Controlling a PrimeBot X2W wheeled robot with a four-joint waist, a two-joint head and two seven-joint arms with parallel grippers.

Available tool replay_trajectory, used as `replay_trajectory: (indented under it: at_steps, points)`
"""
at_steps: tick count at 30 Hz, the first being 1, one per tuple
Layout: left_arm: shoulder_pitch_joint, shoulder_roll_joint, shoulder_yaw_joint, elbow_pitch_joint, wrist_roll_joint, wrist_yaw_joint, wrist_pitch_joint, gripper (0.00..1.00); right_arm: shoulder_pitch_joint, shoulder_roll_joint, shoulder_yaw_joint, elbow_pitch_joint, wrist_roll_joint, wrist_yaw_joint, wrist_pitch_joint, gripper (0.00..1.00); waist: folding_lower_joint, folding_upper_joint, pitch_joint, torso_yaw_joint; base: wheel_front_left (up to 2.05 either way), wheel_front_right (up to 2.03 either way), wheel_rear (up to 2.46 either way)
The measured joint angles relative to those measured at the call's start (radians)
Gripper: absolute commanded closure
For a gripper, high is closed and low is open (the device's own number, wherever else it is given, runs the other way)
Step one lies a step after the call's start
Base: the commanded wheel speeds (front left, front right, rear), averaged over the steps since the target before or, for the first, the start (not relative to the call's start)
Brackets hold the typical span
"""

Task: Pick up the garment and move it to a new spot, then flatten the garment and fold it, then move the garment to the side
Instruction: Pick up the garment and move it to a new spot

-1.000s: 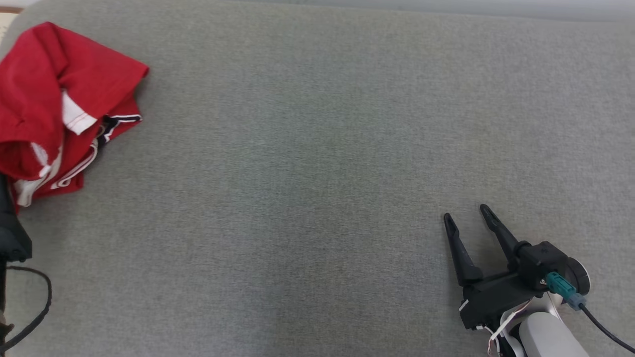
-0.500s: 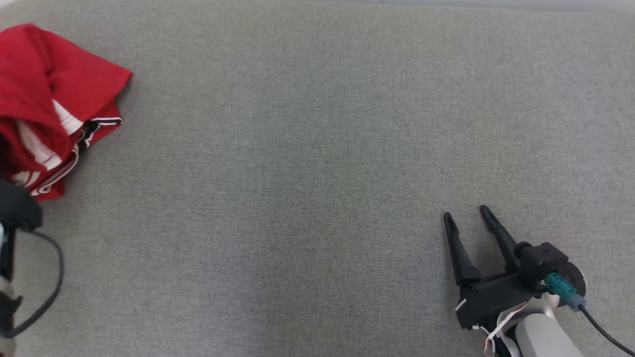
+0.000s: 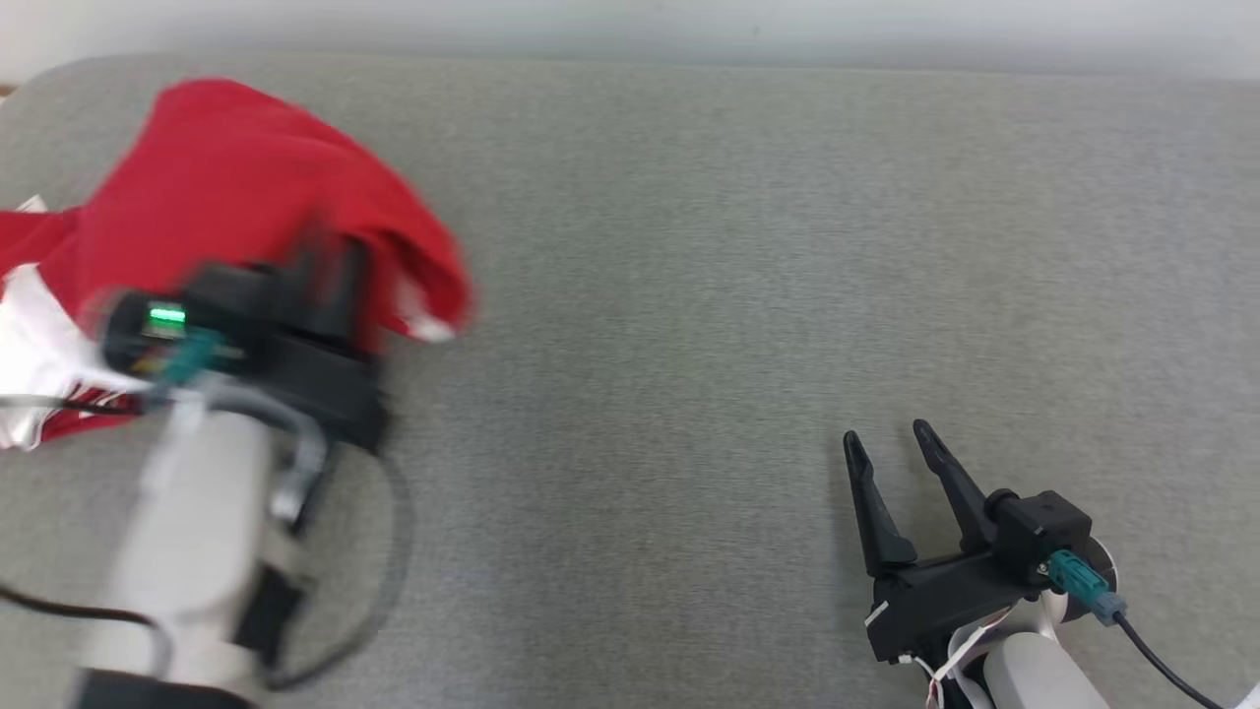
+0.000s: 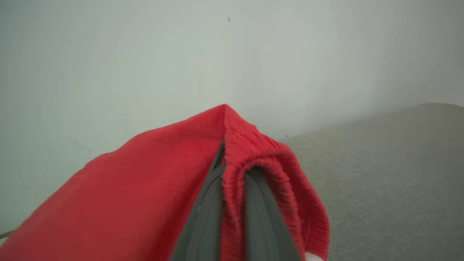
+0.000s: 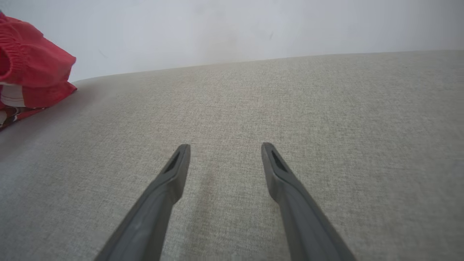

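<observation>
There is one red garment (image 3: 246, 187) on one grey fabric worktop (image 3: 689, 295). There are two grippers, the left gripper (image 4: 235, 159) at the garment and the right gripper (image 3: 886, 433) well apart from it, each with two dark fingers (image 5: 170, 181), four in all. Three black cables (image 3: 1162, 660) show, two near the garment and one far from it, and one green light (image 3: 165, 316) sits just beside the garment.

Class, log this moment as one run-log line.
left gripper: shut on crumpled red cloth garment | right gripper: open, empty, over grey fabric surface | stage: pick-up
</observation>
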Motion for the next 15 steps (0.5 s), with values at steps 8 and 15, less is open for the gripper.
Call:
replay_trajectory:
  at_steps: [8,15]
  points:
    - [0.016,-0.088,-0.143,0.053,-0.082,-0.001,0.000,1.00,-0.007,0.027,0.006,-0.009,0.015,0.000,0.000,0.00,0.0000,0.0000,0.001,-0.080,0.00,0.00,0.00]
    - [0.013,-0.108,-0.308,0.062,-0.176,-0.001,0.000,1.00,-0.006,0.044,0.012,-0.005,0.024,0.000,0.000,0.00,0.0001,0.0000,0.005,-0.190,0.00,0.00,0.00]
